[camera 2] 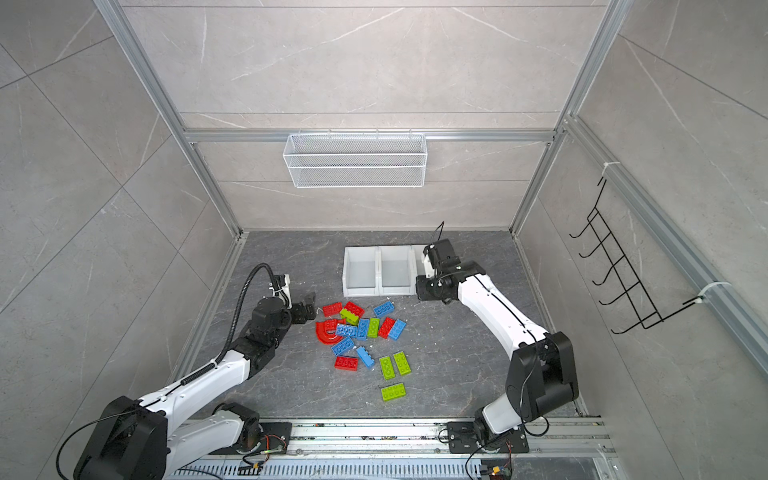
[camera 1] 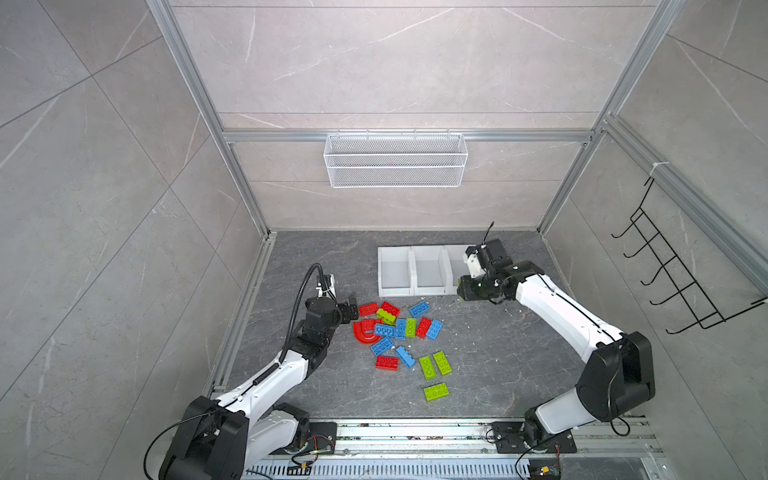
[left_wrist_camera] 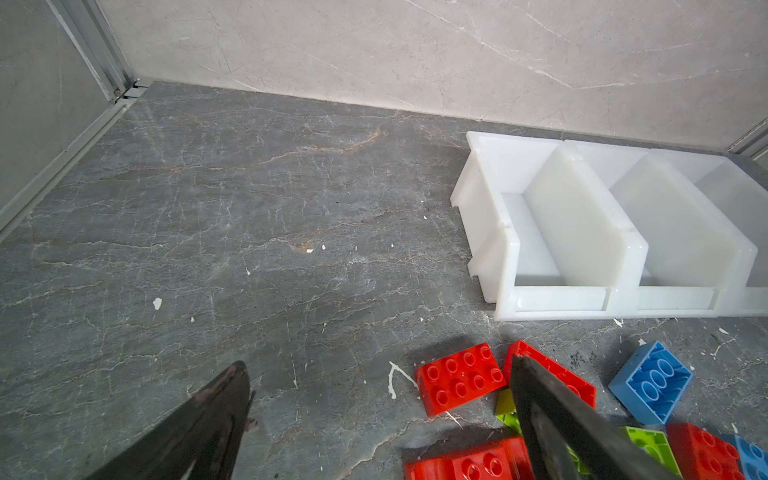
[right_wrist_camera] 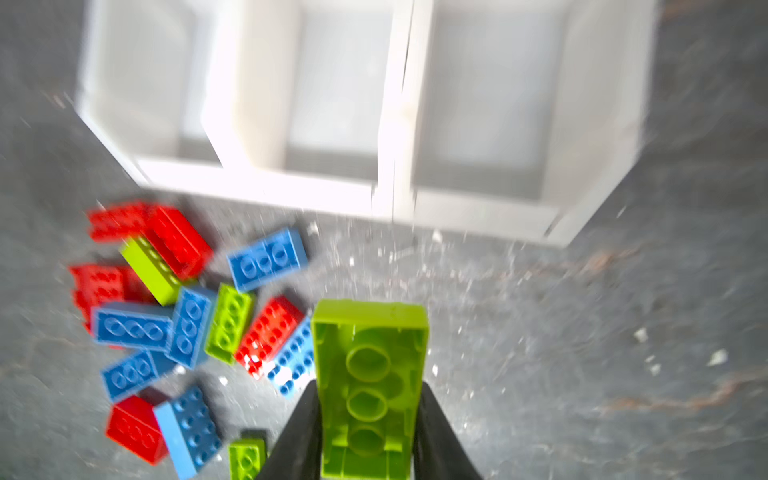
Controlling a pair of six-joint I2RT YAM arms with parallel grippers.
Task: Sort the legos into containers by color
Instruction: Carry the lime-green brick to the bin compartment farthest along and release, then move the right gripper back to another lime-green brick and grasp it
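1. The right fingers (right_wrist_camera: 297, 440) clamp a green brick (right_wrist_camera: 370, 374), hollow underside to the wrist camera, in the lower middle of that view
2. In a top view it hangs at the front of the rightmost of the bins (camera 1: 397, 291), right of centre
3. The left fingers (left_wrist_camera: 220, 411) gape wide at the left edge of the legos (camera 1: 400, 328), heaped mid-desk (camera 1: 498, 353) below the bins

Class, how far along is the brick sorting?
Done: nothing yet; the bins look empty. In hand: the right end effector is shut on a green brick. Remaining: the loose bricks, red, blue and green, on the table; the left end effector is open.
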